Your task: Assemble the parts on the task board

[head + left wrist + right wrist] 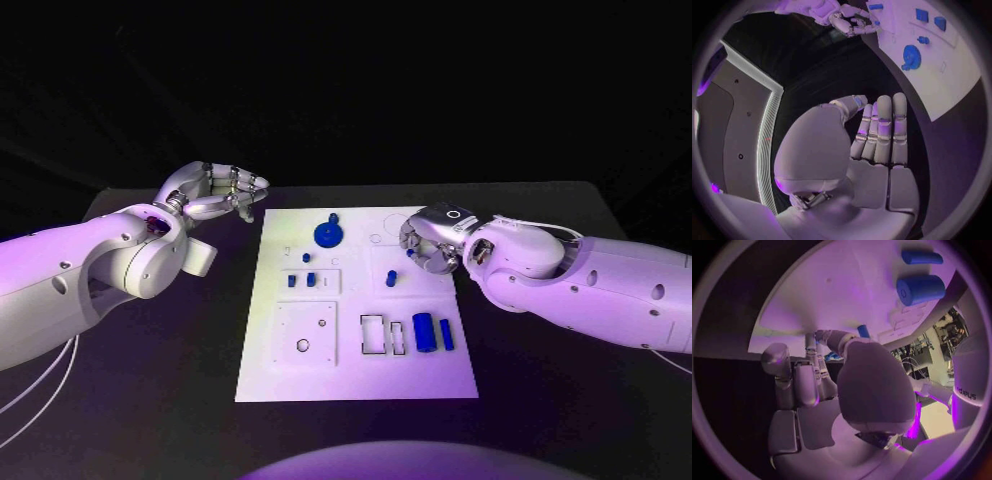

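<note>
Head view: the board [361, 370] lies mid-table. Left hand [216, 192] hangs off its far-left corner, fingers curled in, holding nothing. Right hand [433, 240] sits over the board's right edge, pinching a small blue peg [862, 331]. A blue disc [330, 234] lies far, a cylinder [424, 331] near right.

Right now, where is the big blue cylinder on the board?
In the head view the big blue cylinder lies on the task board, on its near right part, between a thinner blue rod and two empty rectangular slots.
</note>
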{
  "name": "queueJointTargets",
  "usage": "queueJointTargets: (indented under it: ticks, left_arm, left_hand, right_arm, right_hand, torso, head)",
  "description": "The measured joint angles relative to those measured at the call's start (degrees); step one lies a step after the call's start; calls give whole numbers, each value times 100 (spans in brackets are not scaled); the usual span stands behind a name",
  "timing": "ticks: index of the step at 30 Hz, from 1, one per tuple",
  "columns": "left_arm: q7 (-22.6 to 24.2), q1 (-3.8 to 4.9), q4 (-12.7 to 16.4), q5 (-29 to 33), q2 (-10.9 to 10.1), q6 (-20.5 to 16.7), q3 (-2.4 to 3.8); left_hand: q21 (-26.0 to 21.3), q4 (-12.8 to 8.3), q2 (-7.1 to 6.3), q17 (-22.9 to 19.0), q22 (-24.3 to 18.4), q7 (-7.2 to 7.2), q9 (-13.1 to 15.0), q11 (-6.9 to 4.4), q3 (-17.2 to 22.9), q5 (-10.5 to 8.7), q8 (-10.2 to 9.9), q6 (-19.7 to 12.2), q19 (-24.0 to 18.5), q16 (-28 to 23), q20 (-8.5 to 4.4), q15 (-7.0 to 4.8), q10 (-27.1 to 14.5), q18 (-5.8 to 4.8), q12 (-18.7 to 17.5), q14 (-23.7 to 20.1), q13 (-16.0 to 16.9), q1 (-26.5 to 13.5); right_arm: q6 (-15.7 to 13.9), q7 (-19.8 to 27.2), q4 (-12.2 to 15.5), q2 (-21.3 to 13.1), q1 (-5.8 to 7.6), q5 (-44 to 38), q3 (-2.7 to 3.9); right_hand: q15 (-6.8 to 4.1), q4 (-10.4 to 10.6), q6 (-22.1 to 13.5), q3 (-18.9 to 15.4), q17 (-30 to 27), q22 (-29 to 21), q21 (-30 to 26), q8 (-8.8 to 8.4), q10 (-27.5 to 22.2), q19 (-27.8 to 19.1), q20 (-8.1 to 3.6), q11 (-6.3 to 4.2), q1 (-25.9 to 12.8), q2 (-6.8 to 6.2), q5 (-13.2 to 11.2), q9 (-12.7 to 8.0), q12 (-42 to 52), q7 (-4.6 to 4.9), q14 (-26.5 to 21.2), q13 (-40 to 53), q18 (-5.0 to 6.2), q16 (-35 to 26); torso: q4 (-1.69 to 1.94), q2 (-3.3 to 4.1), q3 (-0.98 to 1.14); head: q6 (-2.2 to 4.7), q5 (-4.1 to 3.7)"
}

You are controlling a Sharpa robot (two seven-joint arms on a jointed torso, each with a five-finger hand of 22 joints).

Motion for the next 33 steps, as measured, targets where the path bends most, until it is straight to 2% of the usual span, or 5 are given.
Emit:
queueJointTargets:
  ticks: [4, 11, 14, 26, 33]
  left_arm:
    - [-6, 0, 2, 0, -2, 5, 0]
    - [-20, 0, 4, -1, -3, 19, 0]
    - [-28, 0, 4, -2, -3, 29, -1]
    - [-59, 0, 5, -6, -3, 65, -2]
    - [-77, -1, 6, -12, -3, 80, -3]
  left_hand:
    - [0, 0, 0, -5, -7, 21, 0, 21, 0, 0, 0, -21, 0, 0, 0, 0, -21, 0, 0, 0, 0, 0]
    - [0, 0, 0, -6, -6, 21, -1, -2, 0, 0, 0, -21, 0, 0, 0, 0, -42, 0, 0, 0, -6, 0]
    - [-22, 0, 0, -6, -13, 21, -1, -2, 0, 0, -21, -21, 0, 0, 0, 0, -42, 0, 0, 0, -6, 0]
    - [-22, 0, 0, -5, -13, 21, -1, 18, 0, 0, -21, -21, 0, -22, 0, 0, -62, 0, 0, 0, -5, 0]
    - [-22, 0, 0, -11, -13, 21, -1, 18, 0, 0, -21, -21, 0, -22, 0, 0, -62, 0, -1, 0, -5, 0]
  right_arm:
    - [21, -58, 31, 0, -8, -131, 1]
    - [2, -129, 76, -11, -29, -287, 0]
    - [-27, -146, 86, -15, -38, -320, -3]
    - [-207, -275, 122, -25, -81, -426, -21]
    - [-275, -325, 136, -25, -95, -466, -28]
  right_hand:
    - [42, 0, 13, 1, -151, -116, -193, 0, 0, -141, 26, 0, -102, -99, 1, 0, -19, 0, -2, 1, 0, -112]
    - [105, 52, 17, -51, -344, -267, -435, 0, 1, -301, 86, 0, -255, -105, 1, -1, -74, -3, -65, 1, -1, -201]
    - [80, 57, 18, -56, -386, -284, -467, 0, 1, -316, 70, 0, -255, -105, 1, -1, -84, -3, -104, 2, -1, -235]
    - [101, 57, 20, -56, -381, -278, -467, 0, 1, -316, 70, 1, -277, -128, 1, -2, -265, -2, -124, -4, -1, -235]
    - [101, 57, 20, -56, -413, -278, -494, 0, 1, -316, 70, 0, -277, -128, 1, -8, -285, -1, -124, -335, 0, -235]
  torso:
    - [1, 0, 1]
    - [3, 0, 1]
    - [4, 0, 1]
    - [0, 0, 3]
    - [0, 1, 6]
  head:
    - [-3, -1]
    - [-3, -9]
    - [-3, -11]
    - [-6, -12]
    - [-5, -13]
